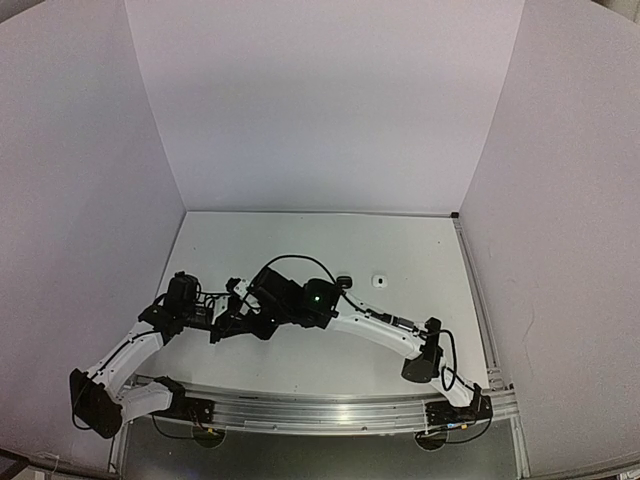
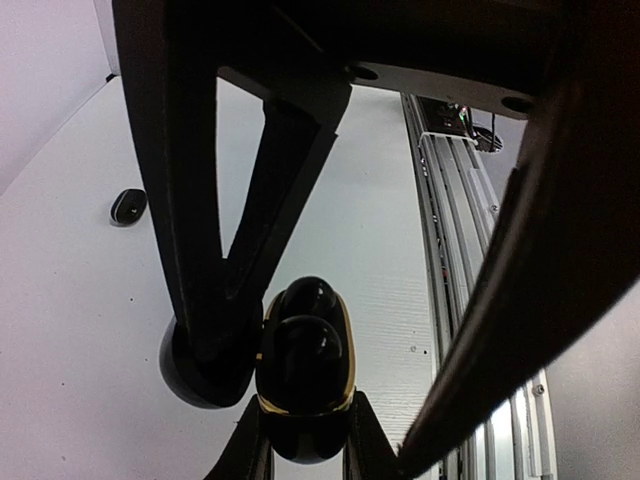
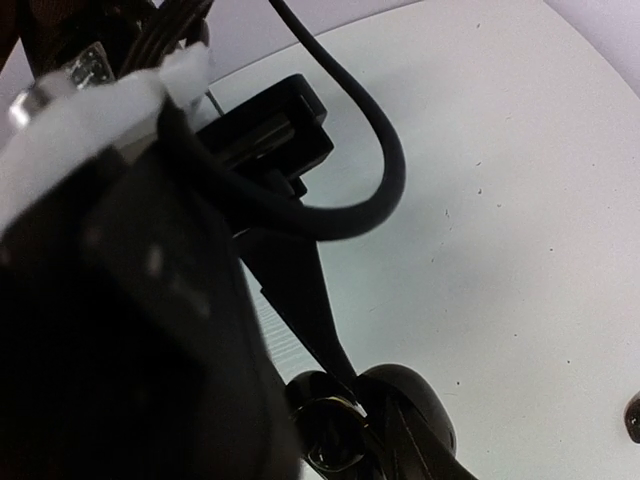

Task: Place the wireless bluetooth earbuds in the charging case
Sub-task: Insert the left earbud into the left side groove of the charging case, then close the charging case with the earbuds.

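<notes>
My left gripper point(image 2: 305, 445) is shut on a black charging case point(image 2: 345, 360) with a gold rim, gripping its lower body from both sides. The lid point(image 2: 190, 375) hangs open to the left. Two glossy black earbuds point(image 2: 302, 350) sit in the case's wells. The fingers point(image 2: 195, 200) of my right gripper point(image 1: 245, 305) reach down over the case, spread wide on either side of it, open and holding nothing. In the right wrist view one finger point(image 3: 300, 290) ends right at the case's rim point(image 3: 335, 425). Both grippers meet left of centre, with the left gripper point(image 1: 225, 320) below.
A small black rounded piece point(image 1: 344, 282) and a small white one point(image 1: 379, 281) lie on the white table point(image 1: 400, 240), right of the grippers. They are too small to tell bud from case. An aluminium rail point(image 2: 450, 230) runs along the near edge. White walls surround the table.
</notes>
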Motion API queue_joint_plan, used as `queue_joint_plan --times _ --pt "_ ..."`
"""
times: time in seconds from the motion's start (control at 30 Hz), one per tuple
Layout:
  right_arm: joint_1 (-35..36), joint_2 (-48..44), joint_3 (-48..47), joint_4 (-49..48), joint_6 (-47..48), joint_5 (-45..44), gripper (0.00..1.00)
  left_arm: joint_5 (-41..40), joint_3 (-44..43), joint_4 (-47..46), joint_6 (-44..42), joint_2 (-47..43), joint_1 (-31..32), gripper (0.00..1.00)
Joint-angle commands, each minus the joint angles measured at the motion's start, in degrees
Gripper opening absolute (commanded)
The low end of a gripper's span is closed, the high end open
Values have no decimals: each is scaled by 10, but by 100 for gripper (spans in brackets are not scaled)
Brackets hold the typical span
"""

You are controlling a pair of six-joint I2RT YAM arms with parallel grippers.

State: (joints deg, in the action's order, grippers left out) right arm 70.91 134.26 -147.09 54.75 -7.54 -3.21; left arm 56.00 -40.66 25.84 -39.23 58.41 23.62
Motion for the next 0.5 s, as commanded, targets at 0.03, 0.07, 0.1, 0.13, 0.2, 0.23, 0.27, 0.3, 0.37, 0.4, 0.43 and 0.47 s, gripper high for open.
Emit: queue_joint_plan --times 0.03,0.07,0.1,0.13,0.2,0.23,0.27,0.3,0.37,0.4,0.43,0.47 --pt "-1 -69 3 -90 14 -36 49 49 10 -65 76 -15 11 0" --pt "-1 -81 15 -97 13 -41 49 45 11 -72 84 -16 11 0" --pt "-1 -90 26 -102 13 -47 49 43 13 -78 91 -17 11 0" --pt "-1 -98 34 -105 12 -54 50 41 14 -83 96 -18 11 0" --pt "-1 -107 42 -109 12 -61 50 40 15 -91 105 -19 11 0" --pt "-1 -109 42 -110 12 -62 50 40 15 -91 106 -19 11 0" --pt "-1 -109 41 -112 12 -63 50 40 15 -91 107 -19 11 0" --pt "-1 -110 40 -114 12 -63 51 40 15 -90 107 -19 11 0" --pt "-2 -111 36 -116 9 -63 51 38 15 -86 102 -20 11 0" --pt "-3 -114 35 -118 4 -66 51 38 15 -81 95 -21 11 0" --pt "-5 -116 35 -120 -4 -71 52 37 15 -77 87 -21 11 0" --pt "-9 -119 36 -120 -22 -84 51 35 16 -74 80 -24 11 0"
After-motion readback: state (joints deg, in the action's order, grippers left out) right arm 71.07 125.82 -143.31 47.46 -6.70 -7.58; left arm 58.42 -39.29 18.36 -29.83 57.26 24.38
